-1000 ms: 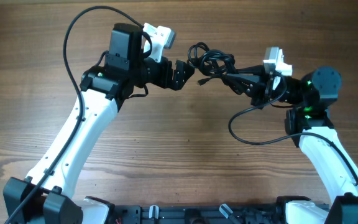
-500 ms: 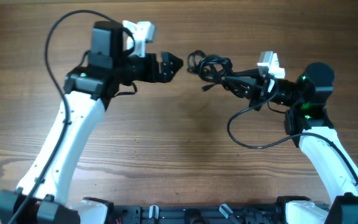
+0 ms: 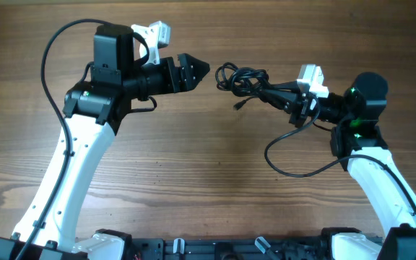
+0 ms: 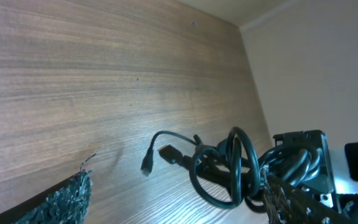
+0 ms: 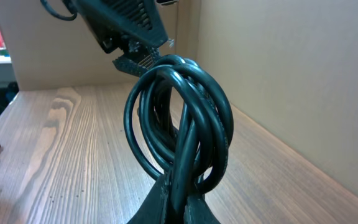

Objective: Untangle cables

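Note:
The cables [image 3: 244, 78] form a small black knot of loops held well above the wooden table [image 3: 193, 166]. My right gripper [image 3: 279, 95] is shut on the knot's right end. In the right wrist view the cables [image 5: 179, 124] rise in loops straight out of the closed right gripper [image 5: 182, 202]. One plug end [image 3: 238, 105] hangs loose below the knot. My left gripper [image 3: 193, 71] stands open a short way left of the knot, touching nothing. The left wrist view shows the cables [image 4: 229, 165] ahead between the spread fingers [image 4: 67, 196], with a plug end [image 4: 146, 165] pointing down.
The right arm's thicker black cable [image 3: 295, 155] sags in a loop over the table below the right gripper. The left arm's cable [image 3: 49, 65] arcs at the far left. A pale wall [image 5: 278, 74] borders the table's far side.
My left arm has drawn back to the left and upward, away from the knot, its jaws still open. The right gripper and knot have barely shifted.

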`<act>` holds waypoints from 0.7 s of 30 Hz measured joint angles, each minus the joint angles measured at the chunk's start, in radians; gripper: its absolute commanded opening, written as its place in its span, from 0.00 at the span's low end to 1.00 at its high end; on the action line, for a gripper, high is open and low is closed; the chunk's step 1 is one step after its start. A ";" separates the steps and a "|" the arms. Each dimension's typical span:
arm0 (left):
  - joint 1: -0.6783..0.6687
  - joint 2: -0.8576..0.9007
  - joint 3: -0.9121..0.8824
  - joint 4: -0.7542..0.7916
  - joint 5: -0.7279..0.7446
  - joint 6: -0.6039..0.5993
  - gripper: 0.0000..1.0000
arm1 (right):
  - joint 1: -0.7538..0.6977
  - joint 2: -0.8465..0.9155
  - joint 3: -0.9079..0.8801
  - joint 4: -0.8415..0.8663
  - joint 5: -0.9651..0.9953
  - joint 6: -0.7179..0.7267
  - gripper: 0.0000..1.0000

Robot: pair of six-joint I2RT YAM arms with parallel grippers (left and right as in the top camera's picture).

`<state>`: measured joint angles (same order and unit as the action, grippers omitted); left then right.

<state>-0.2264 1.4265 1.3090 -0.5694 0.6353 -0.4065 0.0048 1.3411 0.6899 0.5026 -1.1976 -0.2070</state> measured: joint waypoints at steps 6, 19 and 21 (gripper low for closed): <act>-0.048 0.000 0.000 0.000 0.003 -0.041 0.96 | 0.000 0.000 0.000 -0.002 -0.010 -0.021 0.04; -0.169 0.000 0.000 0.000 -0.020 -0.053 0.75 | 0.000 0.000 0.000 -0.010 -0.045 -0.061 0.04; -0.169 0.000 0.000 0.000 -0.024 -0.051 0.74 | 0.000 0.000 0.000 -0.014 -0.044 -0.061 0.04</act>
<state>-0.3958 1.4265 1.3090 -0.5694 0.6117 -0.4576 0.0048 1.3411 0.6899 0.4885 -1.2419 -0.2680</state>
